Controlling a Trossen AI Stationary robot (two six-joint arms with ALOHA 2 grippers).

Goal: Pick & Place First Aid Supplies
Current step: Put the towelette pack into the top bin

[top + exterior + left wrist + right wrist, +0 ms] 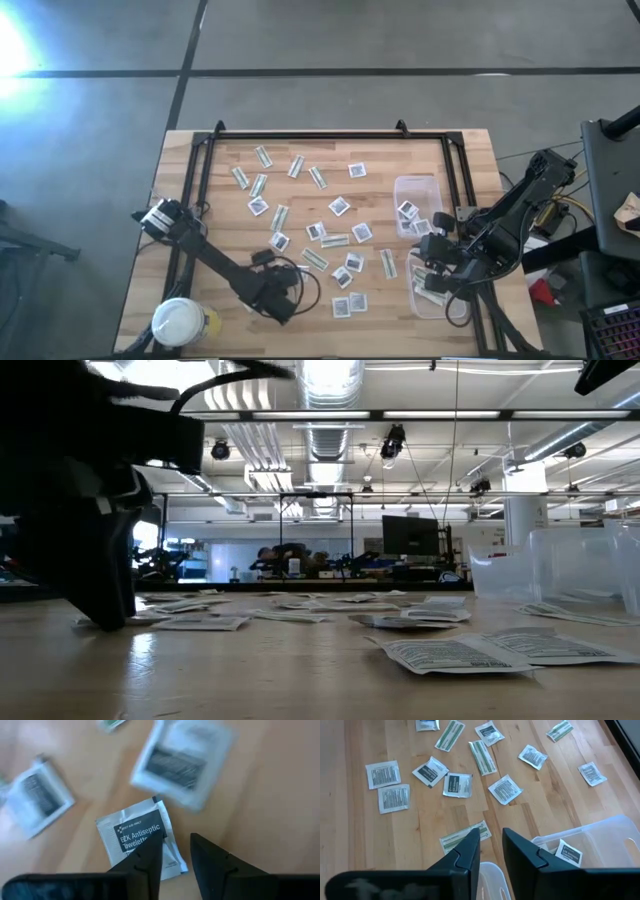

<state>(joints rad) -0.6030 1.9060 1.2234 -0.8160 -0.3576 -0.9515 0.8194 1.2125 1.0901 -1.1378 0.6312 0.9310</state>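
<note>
Near the table's front edge the left gripper [174, 851] hangs low over a wipe packet [137, 836], fingers slightly apart, holding nothing. Right gripper [491, 845], also parted & empty, hovers by the tubs [417, 192]. Risk: one finger lands on the packet, so it skids instead of lifting. Packet's near edge is hidden behind the fingers; neighbours blurred.

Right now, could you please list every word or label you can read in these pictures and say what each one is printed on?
"FIRST AID ONLY": top line on the antiseptic towelette packet lying on the table under the left claw.
"BZK Antiseptic Towelette": below it on the same packet; the last word is partly hidden by a finger.
Print on every other square white packet and green-and-white strip: too small or blurred to read.
</note>
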